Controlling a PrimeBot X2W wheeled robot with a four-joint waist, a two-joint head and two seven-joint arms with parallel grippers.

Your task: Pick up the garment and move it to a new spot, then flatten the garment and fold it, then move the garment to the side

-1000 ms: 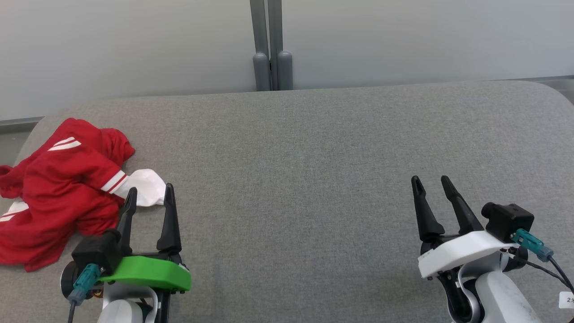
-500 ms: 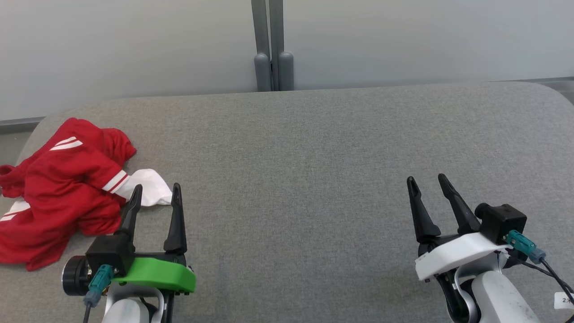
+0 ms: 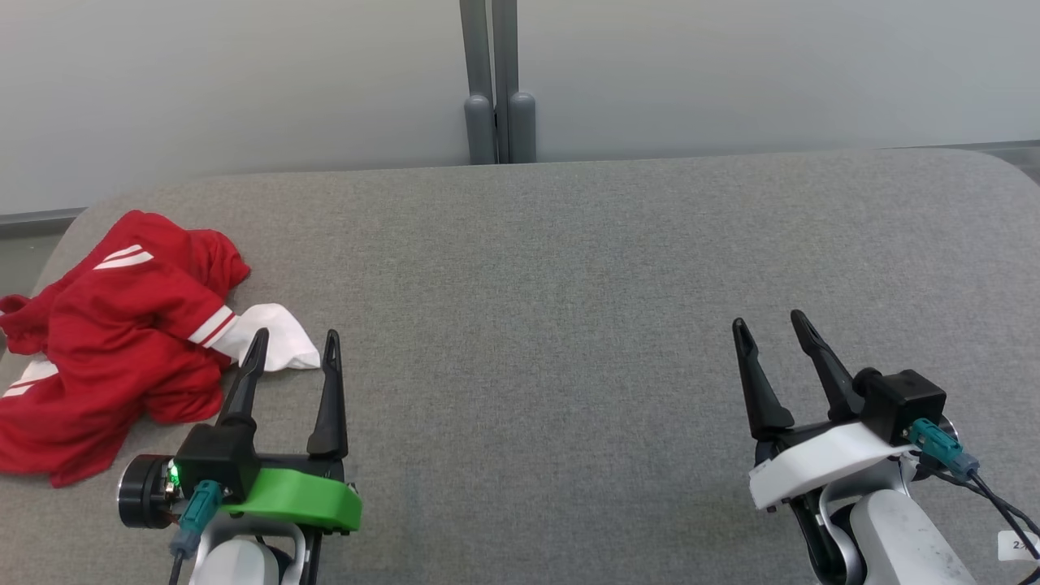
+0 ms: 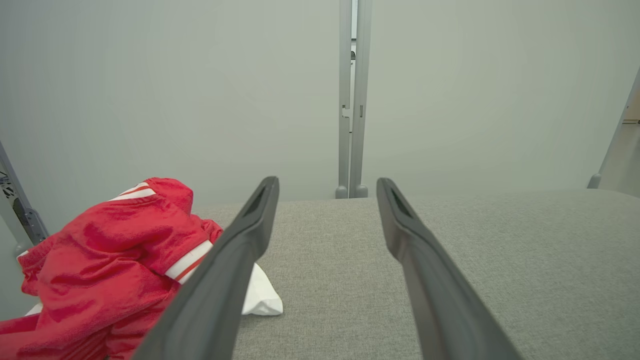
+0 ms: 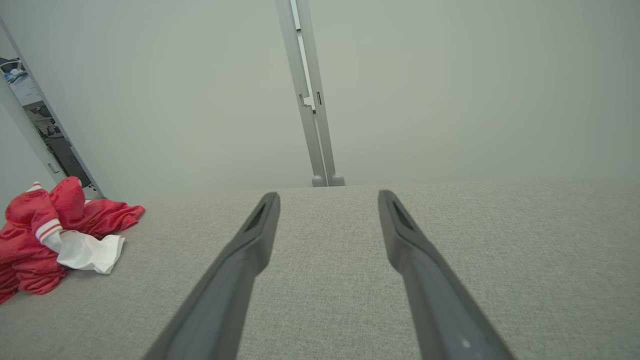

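Grey fabric surface [image 3: 569, 268] before pale wall [image 3: 244, 81]

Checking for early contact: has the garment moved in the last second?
No. The garment holds its place against the grey post; only the camera panned slightly.

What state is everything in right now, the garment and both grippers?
Garment: crumpled heap, unfolded, lying at the left end of the grey table.
Left gripper: open, holding nothing, beside the garment.
Right gripper: open, holding nothing, far from the garment.

small white tag [image 3: 1020, 544] at the lower right edge, reads "2", rest seemingly cut off
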